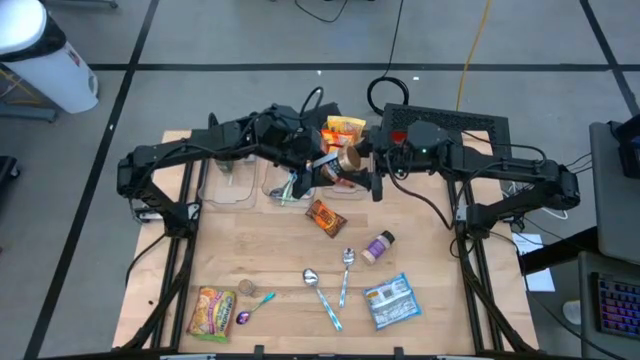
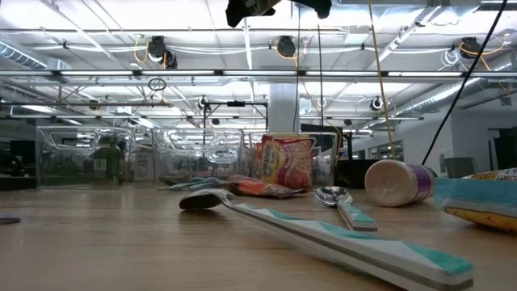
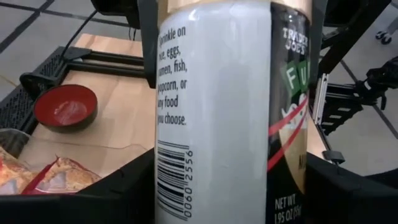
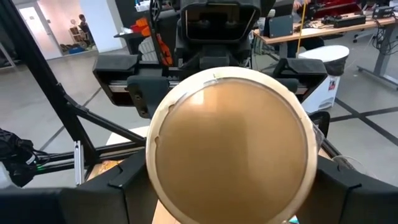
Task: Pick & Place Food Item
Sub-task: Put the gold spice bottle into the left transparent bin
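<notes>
Item: seasoning jar (image 1: 345,160), mid-handover above the table, pinched by your left hand while your right hand (image 1: 362,165), fingers spread at its lid end, must next clamp before the left releases.

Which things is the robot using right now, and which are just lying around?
In the job:
seasoning jar, held up between both arms
left gripper, clamped on it
right gripper, at its other side

Lying about:
spoon
small jar
blue packet
snack bag
red bowl
</notes>
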Action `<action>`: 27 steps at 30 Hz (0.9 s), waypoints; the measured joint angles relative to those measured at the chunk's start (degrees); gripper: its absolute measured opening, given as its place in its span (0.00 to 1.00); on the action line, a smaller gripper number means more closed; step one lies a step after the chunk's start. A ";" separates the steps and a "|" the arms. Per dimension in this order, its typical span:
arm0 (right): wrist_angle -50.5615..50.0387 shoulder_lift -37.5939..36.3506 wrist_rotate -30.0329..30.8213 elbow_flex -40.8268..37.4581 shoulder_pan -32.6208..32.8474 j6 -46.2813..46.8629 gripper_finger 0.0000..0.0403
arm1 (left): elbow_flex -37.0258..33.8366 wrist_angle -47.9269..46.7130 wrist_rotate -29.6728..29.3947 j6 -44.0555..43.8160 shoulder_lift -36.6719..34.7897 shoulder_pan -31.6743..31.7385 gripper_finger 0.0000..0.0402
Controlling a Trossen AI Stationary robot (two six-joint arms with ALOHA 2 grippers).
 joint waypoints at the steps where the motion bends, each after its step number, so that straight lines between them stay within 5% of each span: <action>1: 0.24 -0.04 0.04 0.00 0.00 -0.02 0.67 | 0.00 0.43 0.00 -0.04 0.00 0.00 0.69; 3: 0.63 -0.19 0.13 0.00 0.00 -0.06 0.68 | 0.00 1.58 0.01 -0.37 -0.01 -0.02 0.69; 10: 3.10 -0.40 1.68 0.02 0.02 4.65 0.96 | -0.04 9.55 0.63 -3.81 -0.35 0.00 0.69; 27: 21.15 0.13 1.73 0.02 0.07 5.85 0.91 | -0.07 25.33 -2.43 -5.62 0.45 -2.64 0.69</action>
